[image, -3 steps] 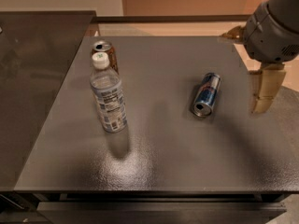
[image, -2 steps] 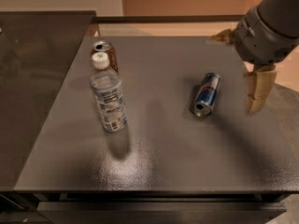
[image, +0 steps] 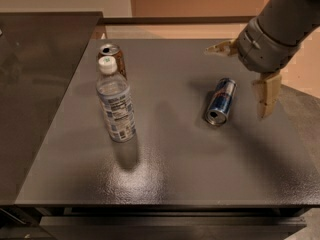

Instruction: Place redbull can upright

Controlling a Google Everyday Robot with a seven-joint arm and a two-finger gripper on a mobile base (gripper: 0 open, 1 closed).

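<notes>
The redbull can (image: 221, 102) lies on its side on the dark table (image: 170, 169), right of centre, its silver top facing the front. My gripper (image: 239, 76) hangs above the table's right part, just right of and above the can, not touching it. Its two tan fingers are spread wide apart: one finger (image: 265, 96) points down to the right of the can, the other (image: 220, 48) points left behind it. The gripper is open and empty.
A clear water bottle (image: 115, 104) with a white cap stands upright at the left-centre. A brown can (image: 112, 58) stands right behind it. A second dark tabletop (image: 35, 74) adjoins on the left. The table's right edge is near the gripper.
The gripper and arm have moved left, toward the lying can. The can, bottle and brown can have not moved.
</notes>
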